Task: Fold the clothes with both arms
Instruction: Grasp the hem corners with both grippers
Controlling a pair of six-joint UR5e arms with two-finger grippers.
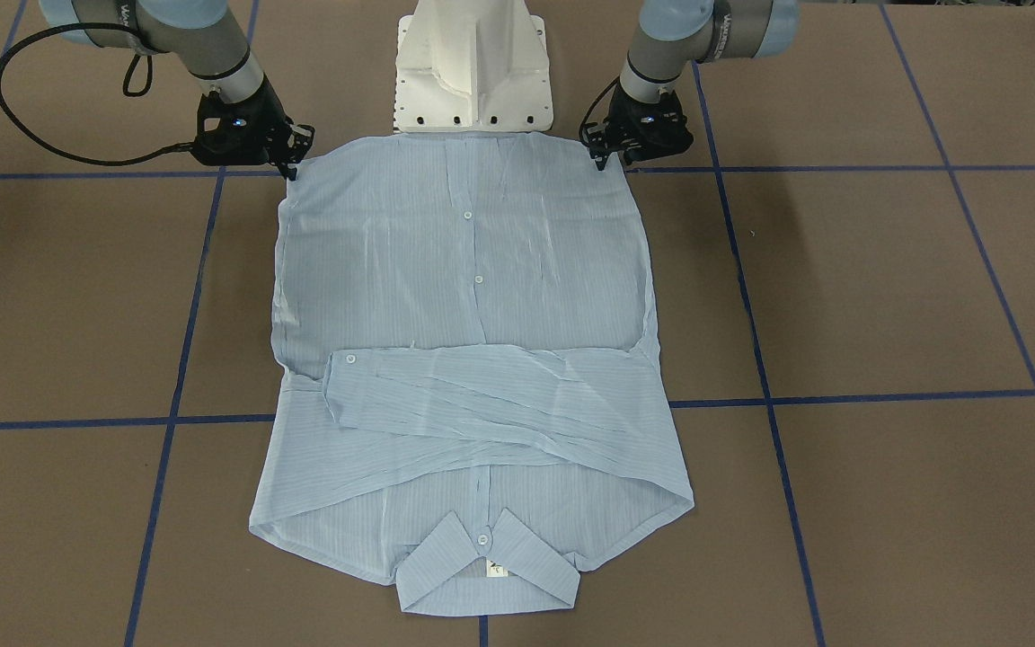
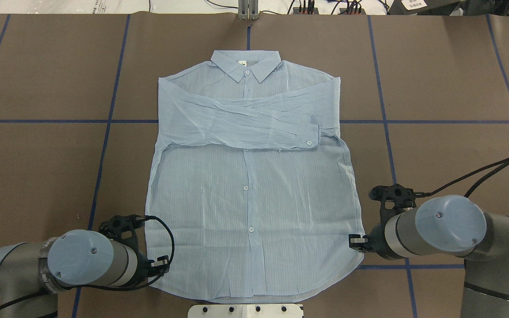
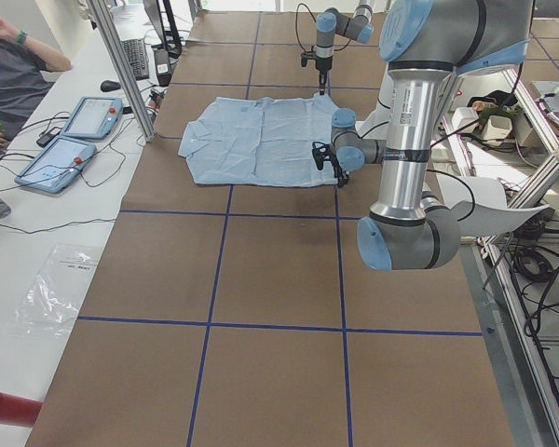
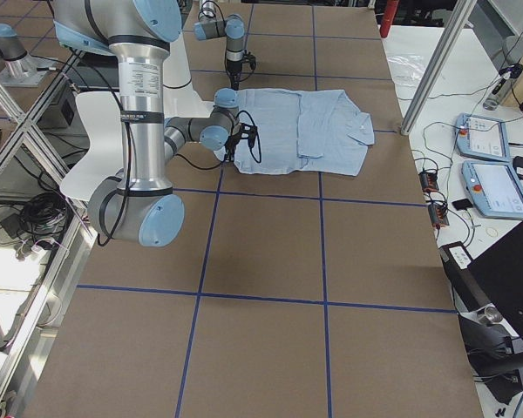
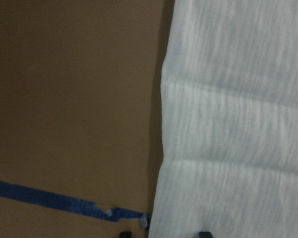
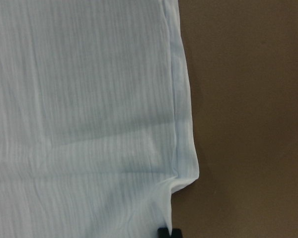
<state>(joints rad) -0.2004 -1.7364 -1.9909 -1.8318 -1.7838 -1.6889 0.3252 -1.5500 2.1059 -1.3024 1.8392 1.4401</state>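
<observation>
The light-blue striped shirt (image 2: pixel 250 176) lies flat and face up on the brown table, collar (image 2: pixel 245 66) at the far side and both sleeves (image 1: pixel 482 400) folded across the chest. My left gripper (image 2: pixel 162 261) is down at the near hem corner on the shirt's left edge. In the left wrist view its fingertips (image 5: pixel 124 233) stand apart with the cloth edge between them, so the gripper (image 5: pixel 163 234) is open. My right gripper (image 2: pixel 355 242) sits at the opposite hem corner. In the right wrist view it (image 6: pixel 169 232) is shut, and the cloth (image 6: pixel 89 99) puckers toward it.
The white robot base (image 1: pixel 473 67) stands just behind the hem. Blue tape lines (image 1: pixel 841 395) grid the brown table. Black cables (image 1: pixel 50 144) loop off both wrists. A person (image 3: pixel 14 65) sits beyond the table's far edge, with two tablets (image 3: pixel 70 140) nearby.
</observation>
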